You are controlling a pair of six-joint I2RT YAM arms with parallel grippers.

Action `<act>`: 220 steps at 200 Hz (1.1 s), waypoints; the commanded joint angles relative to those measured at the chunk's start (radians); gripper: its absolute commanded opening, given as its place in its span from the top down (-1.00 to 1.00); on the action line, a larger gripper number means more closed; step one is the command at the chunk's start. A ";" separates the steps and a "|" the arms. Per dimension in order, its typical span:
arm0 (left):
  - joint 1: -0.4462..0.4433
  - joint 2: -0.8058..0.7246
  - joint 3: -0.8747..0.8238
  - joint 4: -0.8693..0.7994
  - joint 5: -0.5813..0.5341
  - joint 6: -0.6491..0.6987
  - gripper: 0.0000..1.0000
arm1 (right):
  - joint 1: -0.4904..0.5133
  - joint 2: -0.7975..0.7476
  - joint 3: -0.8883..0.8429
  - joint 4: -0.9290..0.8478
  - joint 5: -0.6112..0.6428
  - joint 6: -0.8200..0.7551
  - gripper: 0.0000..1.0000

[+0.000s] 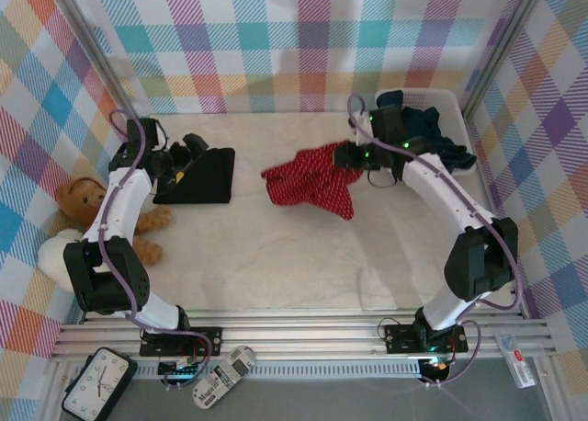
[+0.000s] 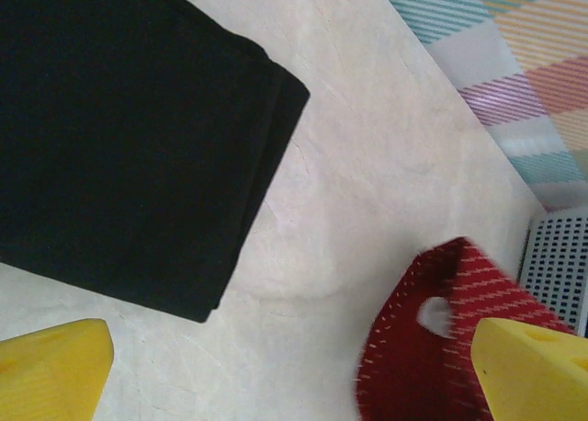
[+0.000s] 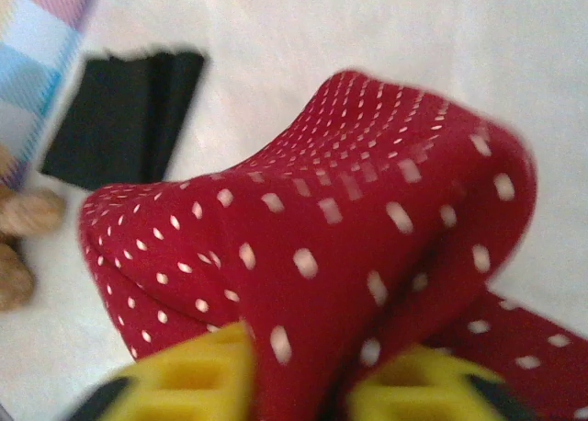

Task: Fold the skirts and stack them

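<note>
Plaid walls (image 1: 303, 35) in pastel checks close round a pale marbled worktop (image 1: 276, 265). From above, the black skirt (image 1: 195, 180) lies folded flat at the far left, a neat near-rectangle with its longer side running left to right. The red skirt (image 1: 308, 184), dotted white, sprawls crumpled at the middle. Its long axis also runs left to right, its right end reaching the right pincer (image 1: 354, 154), and a lobe trails toward the near edge. The left pincer (image 1: 188, 150) hangs over the black skirt's far edge. A white mesh basket (image 1: 441, 94) stands in the far right corner, holding a heap of dark blue denim (image 1: 432, 131) that reaches over its near rim. A teddy bear (image 1: 78, 205) lies at the worktop's left edge, by the wall.

On the left wrist camera, the yellow fingers (image 2: 55, 370) sit at opposite corners with bare worktop and red cloth between them, so the left pincer is open. The black skirt's folded corner, layers stacked, points toward the red skirt and is well apart from it. A patch of the basket's mesh wall shows beyond the red cloth.

On the right wrist camera, red cloth humps up and runs down between the yellow fingers (image 3: 197, 375), touching both. They stand somewhat apart, and I cannot tell whether they clamp the cloth or merely flank it. Beyond lies the black skirt.
</note>
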 commanded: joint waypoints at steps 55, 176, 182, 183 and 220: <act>-0.268 0.099 0.057 -0.055 -0.073 0.019 -1.00 | -0.009 -0.324 -0.450 0.254 0.156 0.229 -0.98; -0.515 0.287 -0.004 0.019 0.013 -0.113 -0.79 | 0.226 -0.163 -0.675 0.409 0.291 0.580 -0.91; -0.526 0.295 -0.001 0.017 0.015 -0.117 -0.75 | 0.227 -0.156 -0.675 0.410 0.303 0.579 -0.88; -0.528 0.297 0.001 0.016 0.015 -0.118 -0.74 | 0.227 -0.155 -0.675 0.410 0.305 0.579 -0.88; -0.570 0.353 0.031 -0.036 -0.031 -0.138 -0.60 | 0.229 -0.185 -0.691 0.375 0.383 0.535 -0.72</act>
